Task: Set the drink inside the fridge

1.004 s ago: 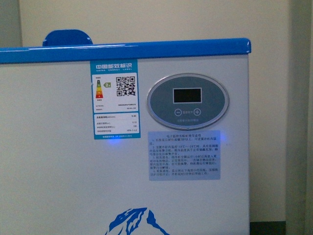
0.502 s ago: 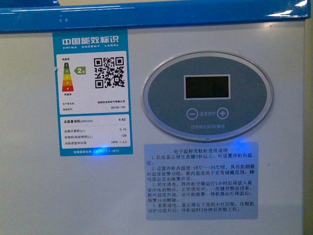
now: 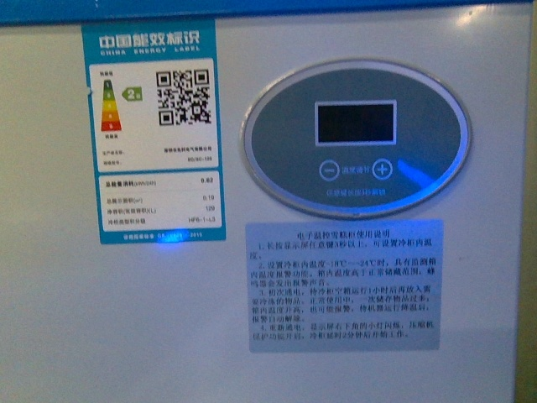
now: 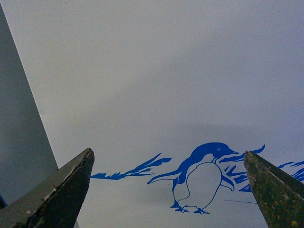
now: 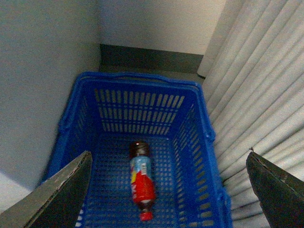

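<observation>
The task is at its very start, as far as I can judge. The drink (image 5: 141,187) is not in the fridge (image 3: 126,319). It lies on its side on the floor of a blue basket (image 5: 137,78), about in the middle and touching no wall of it. No desk is to be seen; the basket seems to stand low, between the grey side of the fridge and a pale curtain (image 5: 266,95).

The right fingers (image 5: 61,194) hang above the basket, wide apart and holding nothing. The left fingers (image 4: 61,190) are also wide apart and empty, turned toward the fridge front with its blue penguin (image 4: 202,178). What is left is nearly everything: to grip the bottle, lift it out and lay it in the fridge. The lid is out of view, so I cannot tell if it is open.

The bottle is a slim round cylinder of clear plastic, dark liquid at one end, a red and light blue label, a small red cap. The basket is stiff plastic with slotted walls and a thick rim. The fridge front is smooth white sheet with a blue rim (image 3: 252,8), an oval grey panel (image 3: 357,138) with a dark display, and flat paper stickers. The curtain falls in long ribs. The fingers are dark wedges, worn and scratched.
</observation>
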Robot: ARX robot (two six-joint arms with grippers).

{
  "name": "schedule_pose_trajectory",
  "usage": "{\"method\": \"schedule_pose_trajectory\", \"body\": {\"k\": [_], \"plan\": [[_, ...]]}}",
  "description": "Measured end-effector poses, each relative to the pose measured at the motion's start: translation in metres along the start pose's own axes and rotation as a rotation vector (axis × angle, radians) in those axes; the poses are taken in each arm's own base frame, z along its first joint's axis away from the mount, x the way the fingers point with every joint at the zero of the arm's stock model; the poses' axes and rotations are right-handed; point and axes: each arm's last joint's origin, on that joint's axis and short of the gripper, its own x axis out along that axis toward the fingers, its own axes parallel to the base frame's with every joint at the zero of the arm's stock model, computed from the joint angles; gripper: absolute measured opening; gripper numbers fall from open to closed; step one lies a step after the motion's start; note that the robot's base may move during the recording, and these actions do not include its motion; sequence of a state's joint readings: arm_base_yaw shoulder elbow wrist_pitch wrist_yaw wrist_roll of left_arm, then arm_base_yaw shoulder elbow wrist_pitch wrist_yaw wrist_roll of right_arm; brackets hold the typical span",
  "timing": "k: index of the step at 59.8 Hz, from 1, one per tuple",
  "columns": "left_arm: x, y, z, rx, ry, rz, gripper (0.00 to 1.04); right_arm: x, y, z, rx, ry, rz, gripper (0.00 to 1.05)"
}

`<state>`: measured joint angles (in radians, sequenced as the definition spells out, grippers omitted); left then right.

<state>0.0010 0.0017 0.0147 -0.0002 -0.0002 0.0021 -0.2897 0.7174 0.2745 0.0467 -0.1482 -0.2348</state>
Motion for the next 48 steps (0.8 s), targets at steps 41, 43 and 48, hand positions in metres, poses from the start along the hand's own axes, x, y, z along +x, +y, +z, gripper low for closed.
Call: {"method": "schedule_pose_trajectory", "body": {"k": [41,43,48], "plan": [[0.000,0.000,0.000,0.000,0.000,0.000,0.97,0.232,0.018,-0.122,-0.092,0.476,0.074,0.97],[0.000,0.000,0.000,0.000,0.000,0.000,0.97,0.237,0.020,-0.129,-0.095,0.488,0.075,0.97],[0.000,0.000,0.000,0.000,0.000,0.000,0.97,0.257,0.025,-0.152,-0.095,0.531,0.084,0.97]]}}
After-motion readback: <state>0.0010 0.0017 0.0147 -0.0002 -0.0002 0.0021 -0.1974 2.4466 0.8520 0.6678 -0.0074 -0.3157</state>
